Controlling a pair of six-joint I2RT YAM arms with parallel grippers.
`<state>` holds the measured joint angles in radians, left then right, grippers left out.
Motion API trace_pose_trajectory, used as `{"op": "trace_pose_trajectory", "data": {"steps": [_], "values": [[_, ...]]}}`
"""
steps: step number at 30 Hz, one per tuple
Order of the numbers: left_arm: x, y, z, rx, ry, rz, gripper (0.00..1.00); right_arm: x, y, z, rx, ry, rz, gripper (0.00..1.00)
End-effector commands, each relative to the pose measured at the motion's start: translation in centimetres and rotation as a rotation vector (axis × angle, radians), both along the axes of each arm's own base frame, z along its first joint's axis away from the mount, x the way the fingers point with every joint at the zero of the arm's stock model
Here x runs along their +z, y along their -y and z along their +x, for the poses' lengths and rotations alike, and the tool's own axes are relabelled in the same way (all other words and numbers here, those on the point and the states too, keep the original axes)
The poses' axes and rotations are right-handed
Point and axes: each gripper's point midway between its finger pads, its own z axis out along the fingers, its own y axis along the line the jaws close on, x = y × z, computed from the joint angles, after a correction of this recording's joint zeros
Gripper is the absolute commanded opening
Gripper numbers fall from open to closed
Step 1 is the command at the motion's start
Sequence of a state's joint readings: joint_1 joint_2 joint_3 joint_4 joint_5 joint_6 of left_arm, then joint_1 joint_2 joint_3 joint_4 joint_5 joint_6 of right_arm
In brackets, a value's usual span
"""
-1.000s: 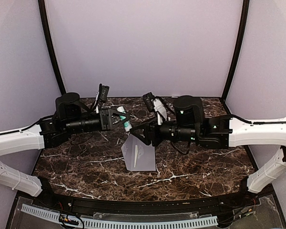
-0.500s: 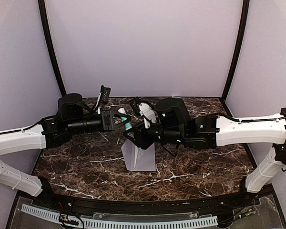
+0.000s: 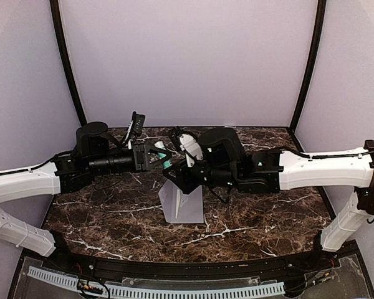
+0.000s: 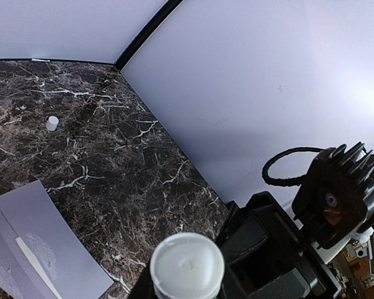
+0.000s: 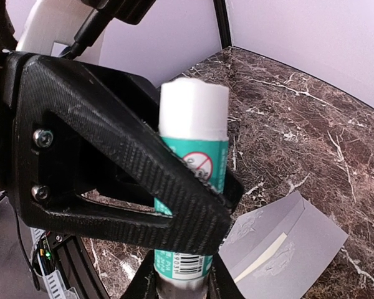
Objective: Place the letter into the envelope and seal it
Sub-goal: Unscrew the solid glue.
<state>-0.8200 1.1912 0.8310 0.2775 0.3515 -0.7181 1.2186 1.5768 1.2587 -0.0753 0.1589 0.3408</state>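
Observation:
The grey envelope (image 3: pixel 182 202) lies on the marble table with its flap open and glue smears on it. A thin cream strip of the letter (image 5: pixel 262 254) shows at its mouth; the rest of the letter is hidden inside. It also shows in the left wrist view (image 4: pixel 32 260). My left gripper (image 3: pixel 156 156) is shut on a green-and-white glue stick (image 5: pixel 193 156), held above the table behind the envelope. My right gripper (image 5: pixel 179 277) has its fingers pressed on both sides of the stick's lower end, right under the left gripper's fingers (image 5: pixel 143 168).
A small white cap (image 4: pixel 52 123) lies on the table toward the back wall. The two arms meet over the middle of the table, just behind the envelope (image 5: pixel 299 249). Purple walls close in the back and sides.
My right arm has moved left and toward the left gripper, and its fingers now sit around the glue stick's end. The left gripper and the envelope have stayed put.

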Motion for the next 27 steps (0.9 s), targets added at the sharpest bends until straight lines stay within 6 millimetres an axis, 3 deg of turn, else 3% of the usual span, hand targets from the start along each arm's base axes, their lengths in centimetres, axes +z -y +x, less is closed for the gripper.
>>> {"op": "trace_pose_trajectory", "data": {"steps": [1, 7, 17, 24, 27], "values": [[2.1, 0.0, -0.2, -0.018, 0.046, -0.028, 0.0, 1.5, -0.7, -0.8, 0.041, 0.012, 0.059, 0.06], [3.0, 0.5, -1.8, -0.117, 0.105, -0.051, 0.0, 3.7, -0.4, -1.8, 0.125, -0.021, 0.201, 0.02], [5.4, 1.0, -6.9, -0.407, 0.228, -0.142, 0.0, 6.8, 1.6, -4.2, 0.448, -0.243, 0.52, 0.0], [5.8, 0.6, -7.8, -0.437, 0.249, -0.17, 0.0, 7.6, 2.3, -5.0, 0.542, -0.292, 0.617, 0.02], [5.9, 0.3, -7.5, -0.41, 0.25, -0.176, 0.0, 7.2, 2.1, -4.4, 0.509, -0.282, 0.589, 0.1]]}}
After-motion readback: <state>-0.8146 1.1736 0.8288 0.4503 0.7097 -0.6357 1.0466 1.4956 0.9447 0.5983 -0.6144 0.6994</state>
